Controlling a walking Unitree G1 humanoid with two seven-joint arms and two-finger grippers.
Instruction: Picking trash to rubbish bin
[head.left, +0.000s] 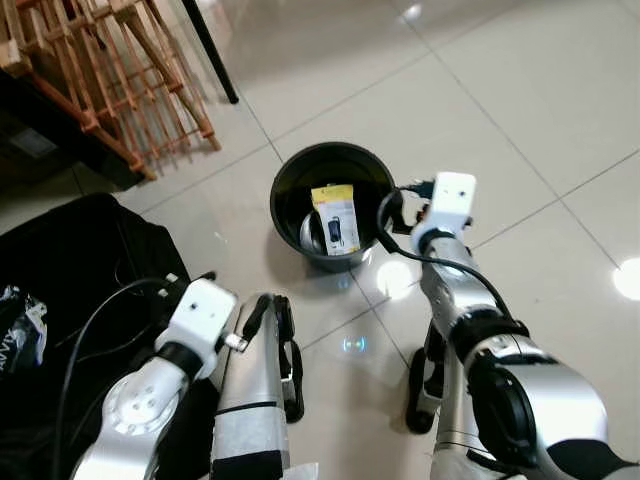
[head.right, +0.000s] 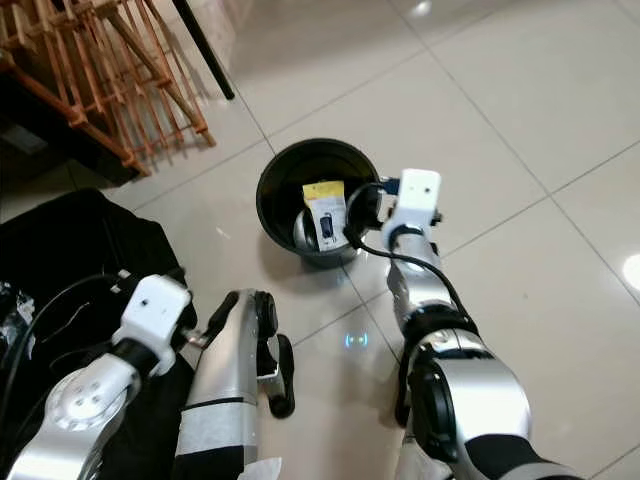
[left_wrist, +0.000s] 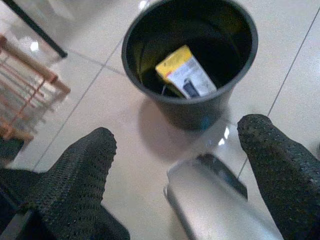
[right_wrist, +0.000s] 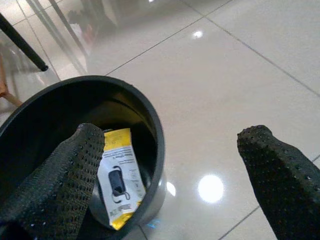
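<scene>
A black round rubbish bin (head.left: 288, 170) stands on the tiled floor in front of me. Inside it a yellow and white package (head.left: 336, 220) leans upright, next to something silvery (head.left: 309, 233). My right gripper (right_wrist: 172, 137) hangs open and empty just above the bin's right rim, with the package (right_wrist: 119, 177) below it. Its white wrist (head.left: 447, 205) shows to the right of the bin. My left gripper (left_wrist: 177, 132) is open too, held low and back from the bin (left_wrist: 192, 112), holding nothing.
A wooden slatted rack (head.left: 110, 80) stands at the far left, with a thin black pole (head.left: 212, 55) beside it. A black bag (head.left: 70, 270) lies on the floor at my left. Glossy pale tiles stretch to the right and beyond the bin.
</scene>
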